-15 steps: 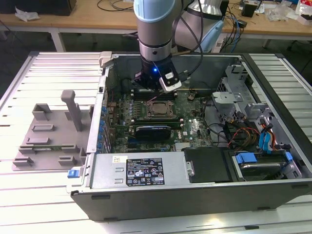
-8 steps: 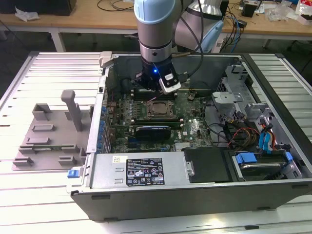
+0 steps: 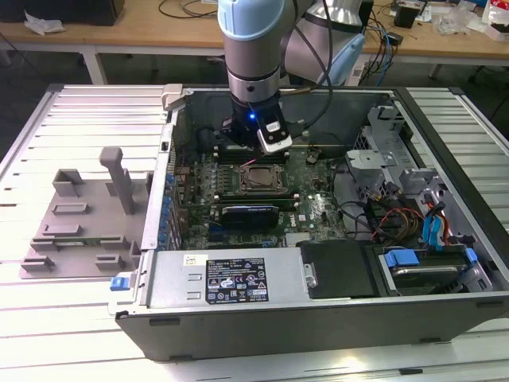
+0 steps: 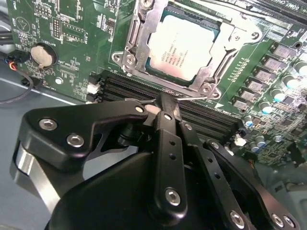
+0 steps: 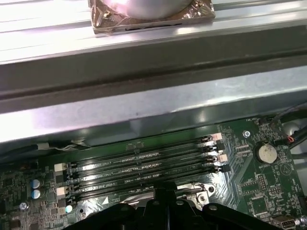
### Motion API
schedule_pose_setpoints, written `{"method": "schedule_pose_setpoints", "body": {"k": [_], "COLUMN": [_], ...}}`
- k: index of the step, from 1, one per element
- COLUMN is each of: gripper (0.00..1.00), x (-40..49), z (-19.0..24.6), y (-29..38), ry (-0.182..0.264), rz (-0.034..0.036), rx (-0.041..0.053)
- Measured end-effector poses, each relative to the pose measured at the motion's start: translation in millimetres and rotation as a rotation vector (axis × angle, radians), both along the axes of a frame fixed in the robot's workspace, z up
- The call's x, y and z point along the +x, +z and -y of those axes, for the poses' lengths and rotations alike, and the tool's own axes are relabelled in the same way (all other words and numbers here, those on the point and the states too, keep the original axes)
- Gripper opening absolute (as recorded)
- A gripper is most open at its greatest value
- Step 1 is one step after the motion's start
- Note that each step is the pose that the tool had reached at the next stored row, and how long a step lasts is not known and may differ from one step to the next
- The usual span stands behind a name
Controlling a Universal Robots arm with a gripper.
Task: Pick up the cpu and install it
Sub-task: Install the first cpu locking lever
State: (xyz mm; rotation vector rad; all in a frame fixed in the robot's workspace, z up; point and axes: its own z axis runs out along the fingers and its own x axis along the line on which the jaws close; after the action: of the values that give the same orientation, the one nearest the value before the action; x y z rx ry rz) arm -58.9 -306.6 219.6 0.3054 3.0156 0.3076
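The cpu (image 4: 184, 47) lies flat in its socket on the green motherboard (image 4: 72, 43), its silver top facing up inside the metal socket frame (image 4: 132, 45). In the exterior view the cpu (image 3: 260, 177) shows in the middle of the open computer case (image 3: 238, 278). My gripper (image 4: 168, 101) hangs just beside the socket frame's edge, over the black memory slots (image 4: 122, 88), shut with nothing between its fingers. It also appears above the board's rear part, seen from outside as my gripper (image 3: 248, 147). In the first wrist view my gripper (image 5: 165, 191) points at the memory slots (image 5: 144, 165).
A grey fixture (image 3: 79, 223) with an upright post stands on the slatted table at the exterior view's left. Cables (image 3: 382, 215) and drive bays (image 3: 425, 267) fill the case's right side. A coin battery (image 4: 42, 55) sits on the board. The case wall (image 5: 144, 110) runs close behind the slots.
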Motion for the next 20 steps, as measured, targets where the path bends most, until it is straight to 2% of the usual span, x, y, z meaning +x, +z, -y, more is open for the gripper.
{"method": "schedule_pose_setpoints", "body": {"k": [8, 9, 10, 11, 14, 16, 20], "gripper": [0.11, 0.11, 0.11, 0.11, 0.11, 0.11, 0.11], "x": [0.0, -0.1, 0.0, 0.0, -0.2, -1.1, -2.0], "z": [-4.3, -4.4, -4.4, -4.5, -5.5, -6.1, -6.2], "y": [-1.1, -1.4, -1.6, -2.2, -2.8, -5.6, -8.6], "ry": [-0.008, -0.008, -0.008, -0.008, -0.012, -0.036, -0.056], "rz": [0.0040, 0.0090, 0.0168, 0.0330, 0.0347, 0.0347, 0.0347], "rx": [0.0000, -0.0002, -0.0001, 0.0001, 0.0000, -0.0006, -0.0025]}}
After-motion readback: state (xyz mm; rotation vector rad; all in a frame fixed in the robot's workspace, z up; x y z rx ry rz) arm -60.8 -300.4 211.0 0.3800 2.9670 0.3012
